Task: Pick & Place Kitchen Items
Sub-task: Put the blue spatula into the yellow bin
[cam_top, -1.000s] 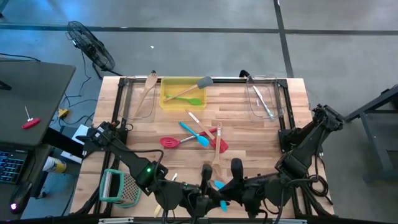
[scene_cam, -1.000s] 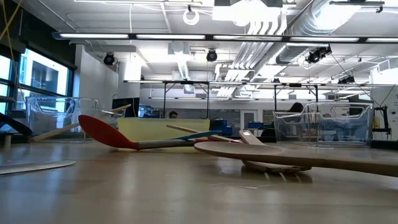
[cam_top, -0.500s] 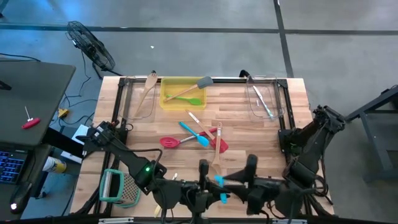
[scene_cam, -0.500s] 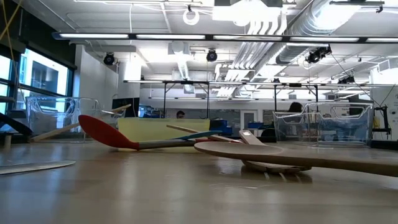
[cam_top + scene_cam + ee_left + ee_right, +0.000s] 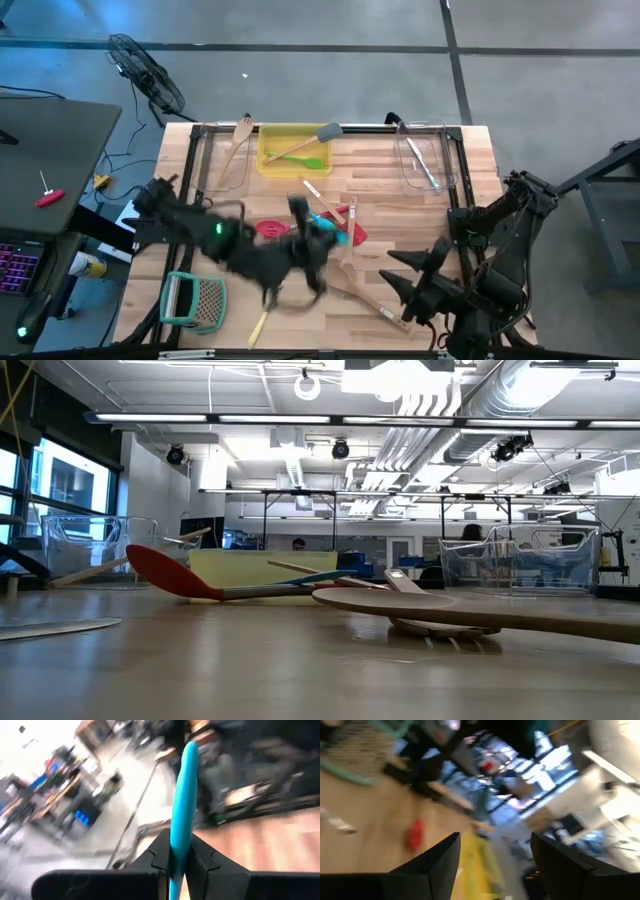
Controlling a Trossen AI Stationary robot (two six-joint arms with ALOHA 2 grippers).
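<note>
My left gripper (image 5: 177, 845) is shut on a blue spatula (image 5: 184, 785). In the high view its arm is a blur over the table's middle (image 5: 300, 245), above loose kitchen items: a red spatula (image 5: 272, 228), another blue one (image 5: 318, 214) and wooden spoons (image 5: 350, 262) flat on the wood. My right gripper (image 5: 402, 276) stands open near the table's near right corner, nothing between its fingers (image 5: 440, 860). The low view shows the red spatula (image 5: 175, 575) and a wooden spoon (image 5: 450, 608) but no gripper. My left gripper pinches the blue spatula between its two fingers (image 5: 159, 851). The spatula lies along the fingers and sticks out well past their tips, thin edge toward the camera. The held part (image 5: 176, 851) is slim; which end it is I cannot tell.
A yellow tray (image 5: 268, 168) with a green and a grey spatula stands at the far edge between two clear bins (image 5: 232, 165) (image 5: 425, 165). A teal grater (image 5: 195, 300) lies near the near left corner. A slim yellow utensil (image 5: 257, 327) lies at the near edge.
My right gripper has opened, let go of the blue spatula and drawn back toward the table's right edge. My left gripper has kept hold of the spatula and swung it quickly from the near edge toward the table's middle.
</note>
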